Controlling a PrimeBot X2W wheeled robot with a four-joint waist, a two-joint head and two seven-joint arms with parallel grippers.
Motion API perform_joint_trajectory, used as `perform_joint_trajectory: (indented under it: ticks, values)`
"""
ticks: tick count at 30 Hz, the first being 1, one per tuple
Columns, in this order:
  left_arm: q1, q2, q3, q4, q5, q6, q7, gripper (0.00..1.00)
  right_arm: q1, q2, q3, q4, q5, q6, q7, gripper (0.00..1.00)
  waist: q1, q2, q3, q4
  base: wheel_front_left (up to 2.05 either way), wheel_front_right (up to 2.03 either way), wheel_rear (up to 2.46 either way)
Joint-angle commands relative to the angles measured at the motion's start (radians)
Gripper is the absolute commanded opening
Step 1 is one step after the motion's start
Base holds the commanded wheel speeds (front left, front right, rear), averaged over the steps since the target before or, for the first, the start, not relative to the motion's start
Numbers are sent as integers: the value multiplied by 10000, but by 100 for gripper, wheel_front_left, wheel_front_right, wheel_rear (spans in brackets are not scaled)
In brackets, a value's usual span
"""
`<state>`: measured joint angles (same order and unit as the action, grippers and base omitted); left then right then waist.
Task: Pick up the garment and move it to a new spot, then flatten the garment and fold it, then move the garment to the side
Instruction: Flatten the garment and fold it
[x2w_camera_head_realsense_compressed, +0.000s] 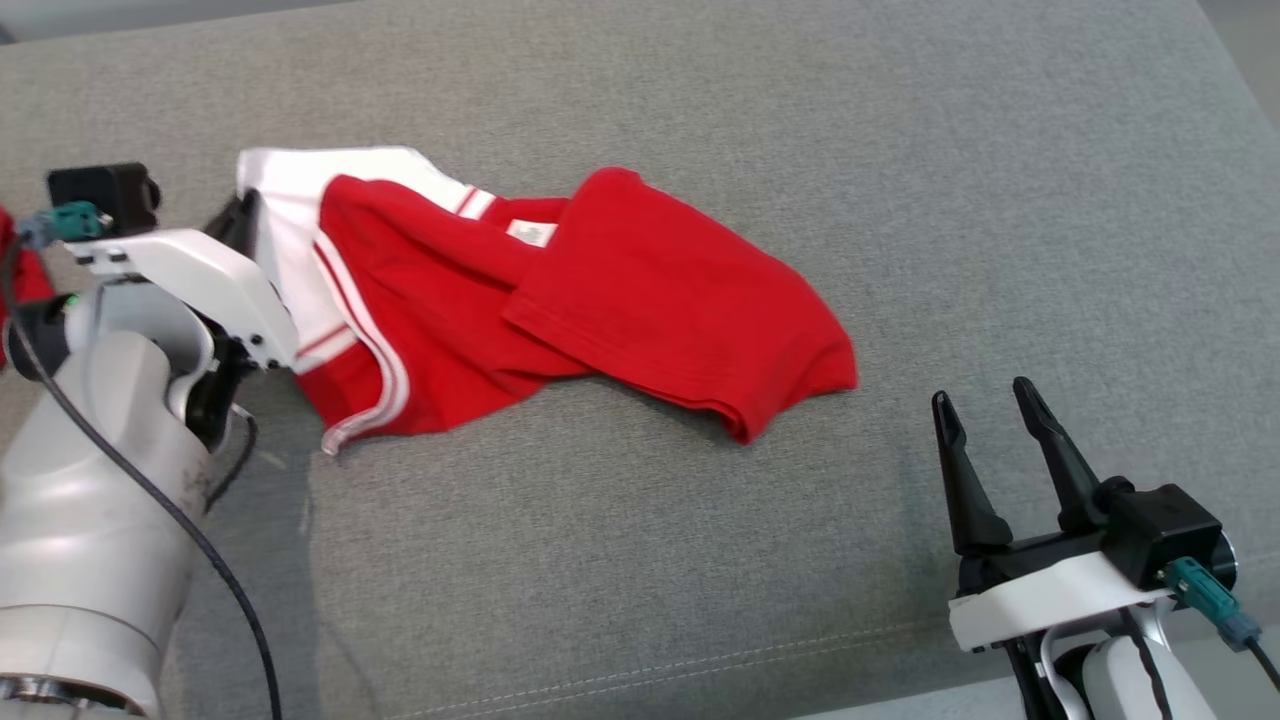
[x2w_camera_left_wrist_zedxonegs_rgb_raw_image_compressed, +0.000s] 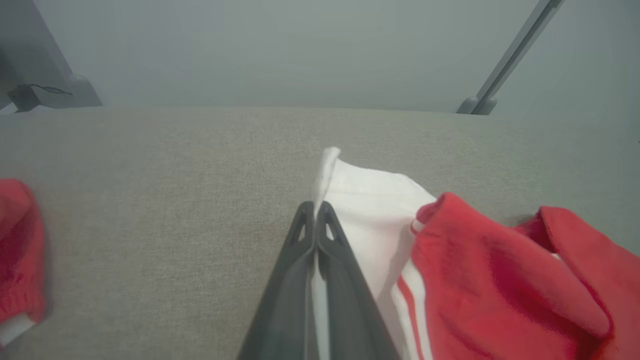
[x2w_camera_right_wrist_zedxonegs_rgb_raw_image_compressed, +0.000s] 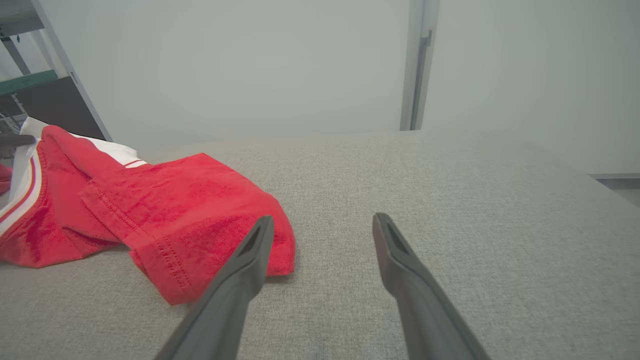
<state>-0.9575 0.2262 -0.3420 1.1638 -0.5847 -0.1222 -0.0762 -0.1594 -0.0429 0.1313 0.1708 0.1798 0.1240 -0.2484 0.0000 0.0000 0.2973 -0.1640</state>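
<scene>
The garment (x2w_camera_head_realsense_compressed: 640, 290) is red with a white panel and white stripes, and it lies crumpled on the grey cushion (x2w_camera_head_realsense_compressed: 700, 560). My left gripper (x2w_camera_head_realsense_compressed: 243, 222) is at its left end, shut on the white edge. In the left wrist view the two dark fingers (x2w_camera_left_wrist_zedxonegs_rgb_raw_image_compressed: 300, 260) meet with a strip of white cloth pinched between them, and the garment (x2w_camera_left_wrist_zedxonegs_rgb_raw_image_compressed: 500, 280) spreads to the right. My right gripper (x2w_camera_head_realsense_compressed: 985, 400) stands open at the lower right, a little past the garment's right end. In the right wrist view the right gripper (x2w_camera_right_wrist_zedxonegs_rgb_raw_image_compressed: 322, 225) has nothing between its fingers, and the garment (x2w_camera_right_wrist_zedxonegs_rgb_raw_image_compressed: 190, 200) lies to the left.
Another red cloth (x2w_camera_left_wrist_zedxonegs_rgb_raw_image_compressed: 20, 250) lies to the left of my left gripper, and it also peeks in as a red cloth (x2w_camera_head_realsense_compressed: 15, 270) at the head view's left edge. The cushion's front seam (x2w_camera_head_realsense_compressed: 700, 665) runs near the bottom. Bare grey cushion stretches to the right and behind.
</scene>
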Motion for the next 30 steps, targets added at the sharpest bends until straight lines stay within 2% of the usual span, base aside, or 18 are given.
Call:
perform_joint_trajectory:
  ticks: [1, 9, 14, 15, 16, 19, 24, 29, 30]
  values:
    - [-468, 565, 264, -323, -44, 89, -206, 0, -209, -74, 128, -303, -29, 67, -131, 100, 0, 0, -65, 127, 0, 0, 0]
    - [302, 1268, 678, -1101, -617, 53, -64, 0, -147, -74, -150, -354, -108, 67, -132, 100, 0, 0, -235, 517, 0, 0, 0]
    - [1037, 1272, 940, -1235, -1135, 15, 219, 0, -153, -74, -69, -272, -43, 67, -133, 100, 0, 0, -288, 518, 0, 0, 0]
    - [1160, 1274, 981, -1258, -1207, 11, 209, 39, -163, -74, -46, -243, -38, 67, -133, 100, 0, 0, -295, 506, 0, 0, 0]
    - [1274, 1271, 1010, -1279, -1257, 9, 180, 100, -173, -74, -28, -215, -31, 67, -133, 100, 0, 0, -303, 496, 0, 0, 0]
    - [1576, 1270, 1063, -1379, -1306, 120, -48, 100, -179, -74, 5, -153, -31, 67, -133, 100, 0, 0, -345, 469, 0, 0, 0]
    - [2124, 1298, 1114, -1731, -1209, 585, -740, 100, -188, -74, -1, -113, -86, 67, -133, 100, 0, 0, -415, 475, 0, 0, 0]
    - [2687, 1261, 1061, -2328, -1045, 886, -1276, 100, -227, -86, 8, -105, -177, 67, -133, 100, 0, 0, -449, 569, 0, 0, 0]
    - [3010, 1198, 1041, -2806, -944, 1077, -1485, 100, -264, -118, 47, -85, -222, 67, -133, 100, 0, 0, -473, 647, 0, 0, 0]
